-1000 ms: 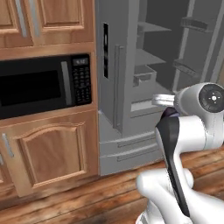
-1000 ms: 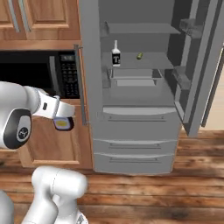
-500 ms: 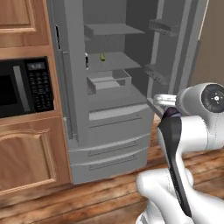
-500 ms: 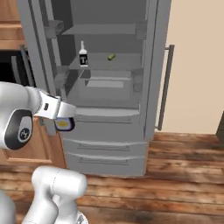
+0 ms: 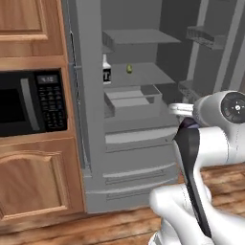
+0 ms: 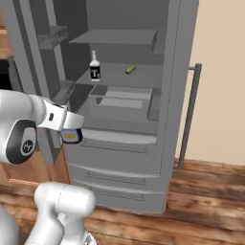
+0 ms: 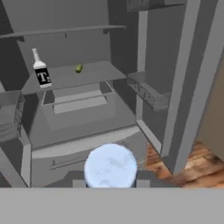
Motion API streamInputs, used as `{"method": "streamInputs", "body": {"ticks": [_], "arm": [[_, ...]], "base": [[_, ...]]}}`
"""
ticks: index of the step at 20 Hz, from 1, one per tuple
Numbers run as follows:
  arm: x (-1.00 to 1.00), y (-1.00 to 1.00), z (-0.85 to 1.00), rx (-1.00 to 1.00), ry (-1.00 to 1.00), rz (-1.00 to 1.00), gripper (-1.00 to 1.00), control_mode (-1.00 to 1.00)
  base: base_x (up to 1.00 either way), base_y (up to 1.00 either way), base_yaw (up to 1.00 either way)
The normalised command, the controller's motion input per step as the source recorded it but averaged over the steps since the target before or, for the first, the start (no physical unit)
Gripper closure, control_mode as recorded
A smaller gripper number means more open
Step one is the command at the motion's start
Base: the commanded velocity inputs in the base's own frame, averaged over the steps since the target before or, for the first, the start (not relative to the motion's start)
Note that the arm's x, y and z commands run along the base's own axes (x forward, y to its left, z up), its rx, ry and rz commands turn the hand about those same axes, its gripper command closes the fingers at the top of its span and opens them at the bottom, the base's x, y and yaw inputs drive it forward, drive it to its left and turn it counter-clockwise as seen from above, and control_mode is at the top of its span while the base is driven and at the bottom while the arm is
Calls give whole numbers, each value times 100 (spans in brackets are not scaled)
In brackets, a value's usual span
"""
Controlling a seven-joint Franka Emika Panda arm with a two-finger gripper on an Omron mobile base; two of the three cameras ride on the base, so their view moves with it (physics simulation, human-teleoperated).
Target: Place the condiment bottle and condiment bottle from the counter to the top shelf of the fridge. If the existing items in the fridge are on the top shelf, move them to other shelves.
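Landmark: fridge (image 6: 119, 167), tall, grey, both doors swung open, interior facing the arm.
Gripper (image 6: 71, 138): in front of the fridge, level with the band under its translucent drawer, outside the cabinet, toward its left side in the right base view.
Jaws: closed around a condiment bottle.
Condiment bottle (image 7: 110, 166): held in the gripper in front of the fridge; the hand view sees it end-on as a pale bluish disc, the right base view shows a yellowish label, the left base view a dark purple edge.
Top shelf (image 5: 139, 36): uppermost flat slab inside the fridge, well above the gripper.
Second shelf (image 5: 148, 74): next slab down inside the fridge; carries both existing items.
Black T-labelled item (image 6: 94, 69): upright, pale narrow neck, on the second shelf at the fridge's left side.
Olive-green fruit (image 6: 130, 70): on the same shelf, nearer the fridge's middle, apart from the T-labelled item.
Translucent drawer (image 6: 122, 103): directly below the second shelf, pulled slightly forward.
Door rack (image 7: 148, 92): wire rack on the fridge's right door.
Bar handle (image 6: 189, 115): vertical, on the outer face of the fridge's right door.
Microwave (image 5: 28, 103): black, set in wooden cabinets left of the fridge.
Floor (image 6: 206, 191): wood planks in front of the fridge.
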Motion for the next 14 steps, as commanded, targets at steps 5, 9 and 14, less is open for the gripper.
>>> {"method": "streamInputs", "body": {"ticks": [5, 9, 14], "arm": [[0, 0, 0, 0, 0, 0, 100, 100], [0, 0, 0, 0, 0, 0, 100, 100], [0, 0, 0, 0, 0, 0, 100, 100]], "base": [[70, -1, 26], [86, -7, 20], [82, -14, 18]]}}
